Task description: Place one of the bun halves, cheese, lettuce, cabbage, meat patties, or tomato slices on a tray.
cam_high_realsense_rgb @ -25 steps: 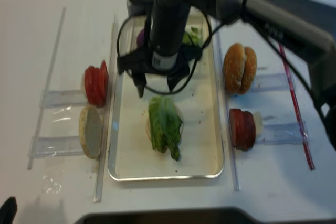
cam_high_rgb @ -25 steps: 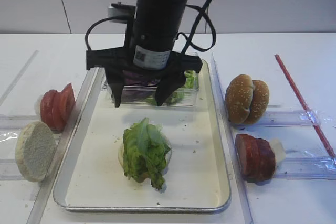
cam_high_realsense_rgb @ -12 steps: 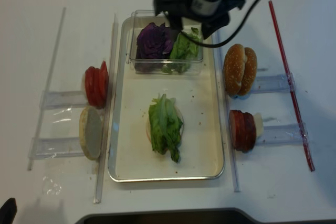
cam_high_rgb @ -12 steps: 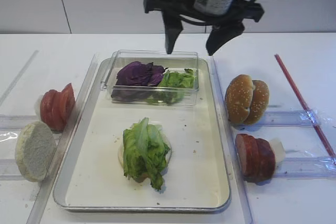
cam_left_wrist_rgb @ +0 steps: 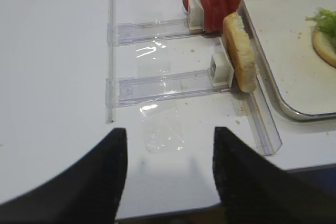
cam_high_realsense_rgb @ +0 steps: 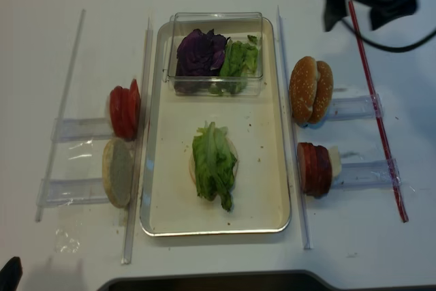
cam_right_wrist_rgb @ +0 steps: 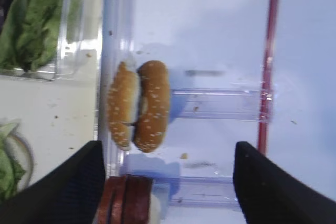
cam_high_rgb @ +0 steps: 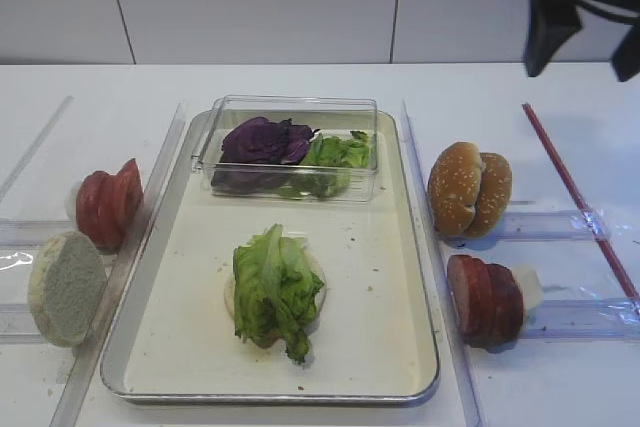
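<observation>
On the metal tray (cam_high_rgb: 420, 347), green lettuce (cam_high_rgb: 272, 287) lies on top of a pale bun half. Two sesame bun halves (cam_high_rgb: 470, 189) and the meat patties (cam_high_rgb: 486, 299) stand on edge to the right of the tray. Tomato slices (cam_high_rgb: 110, 202) and a pale bun half (cam_high_rgb: 66, 287) stand to its left. Purple cabbage (cam_high_rgb: 262, 142) sits in a clear box. Cheese is out of view. My right gripper (cam_high_rgb: 588, 52) hangs open and empty high at the back right, above the sesame buns (cam_right_wrist_rgb: 139, 106). The left gripper (cam_left_wrist_rgb: 168, 177) is open over bare table at the front left.
The clear plastic box (cam_high_rgb: 290, 107) stands at the tray's far end and also holds green leaves. Clear acrylic rails (cam_high_rgb: 540, 222) hold the food on both sides. A red strip (cam_high_rgb: 570, 177) runs along the far right. A scrap of clear film (cam_left_wrist_rgb: 163, 129) lies near the left gripper.
My right gripper rose from just above the clear box and swung up to the back right, staying open. The lettuce on the bun half stays where it lay.
</observation>
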